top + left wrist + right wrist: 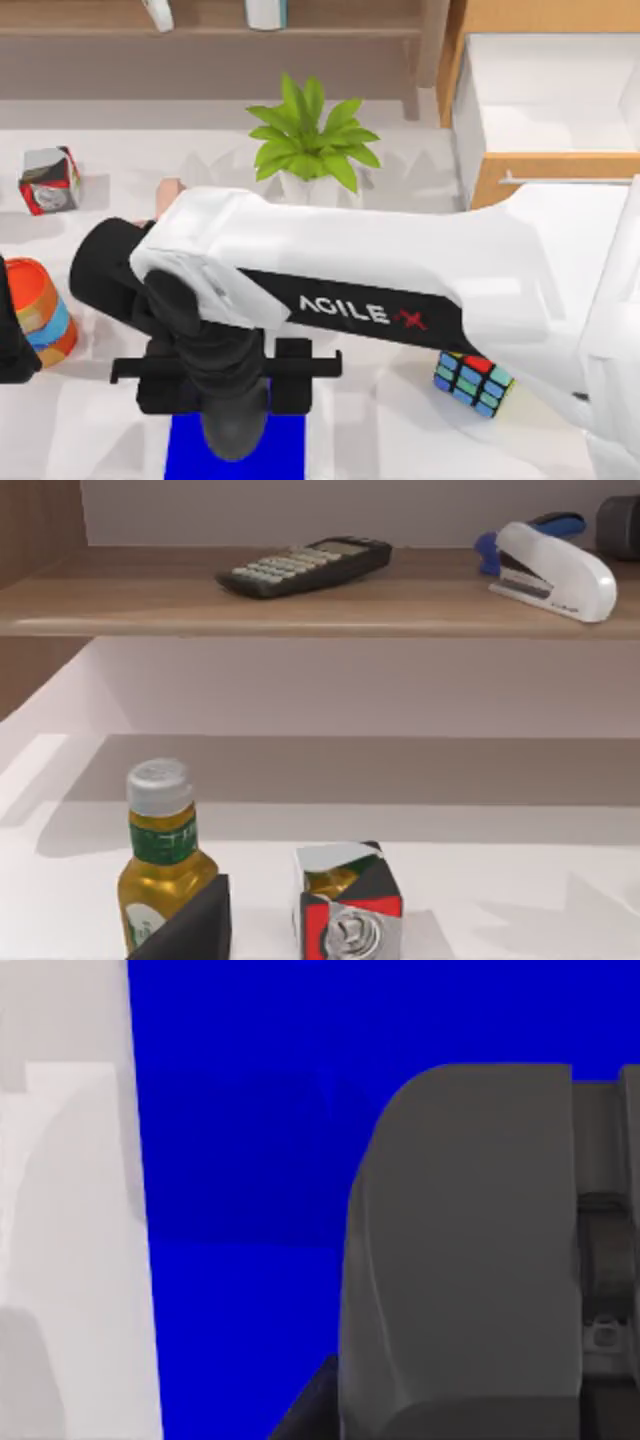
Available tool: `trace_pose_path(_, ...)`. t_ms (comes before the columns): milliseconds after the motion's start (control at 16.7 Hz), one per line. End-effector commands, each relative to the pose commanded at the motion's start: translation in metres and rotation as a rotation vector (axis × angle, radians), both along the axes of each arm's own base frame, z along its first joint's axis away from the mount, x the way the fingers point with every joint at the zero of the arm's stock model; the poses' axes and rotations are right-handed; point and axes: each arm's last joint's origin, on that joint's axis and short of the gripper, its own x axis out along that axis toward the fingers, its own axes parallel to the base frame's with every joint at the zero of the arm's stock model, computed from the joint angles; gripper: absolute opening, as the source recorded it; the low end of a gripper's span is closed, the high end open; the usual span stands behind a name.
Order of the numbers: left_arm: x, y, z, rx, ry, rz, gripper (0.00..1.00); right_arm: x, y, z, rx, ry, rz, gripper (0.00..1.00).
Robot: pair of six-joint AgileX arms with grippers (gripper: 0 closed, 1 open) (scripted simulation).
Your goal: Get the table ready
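Observation:
The white table (pixel 100 430) spans the top view. A blue mat (pixel 290 450) lies at its front centre. My right arm reaches in from the right, and its gripper (pixel 232 405) points down over the mat, with the wrist hiding the fingers. In the right wrist view a grey computer mouse hangs close above the blue mat (pixel 240 1210). My left arm (pixel 10 335) sits at the table's left edge. One of its dark fingers (pixel 195 925) shows in front of a yellow oil bottle (pixel 160 865).
A potted plant (pixel 312 140) stands at the back centre, with a light-wood drawer cabinet (pixel 480 185) at the back right. A colour cube (pixel 473 383) lies right of the mat. A red-black box (pixel 50 180) and a striped cup (pixel 45 310) are at the left. The shelf holds a calculator (pixel 305 565) and a stapler (pixel 550 565).

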Motion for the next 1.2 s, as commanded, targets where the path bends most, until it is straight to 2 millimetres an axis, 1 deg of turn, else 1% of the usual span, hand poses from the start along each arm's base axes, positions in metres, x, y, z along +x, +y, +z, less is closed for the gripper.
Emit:
trace_pose_path(840, 0.000, 0.000, 0.000, 0.000, 0.000, 0.000, 1.00, -0.014, 0.001, 0.009, 0.001, 0.002, 0.028, 0.00)
trace_pose_path(1200, 0.000, 0.000, 0.000, 0.000, 0.000, 0.000, 1.00, -0.013, 0.004, 0.010, 0.020, -0.009, 0.030, 0.00)
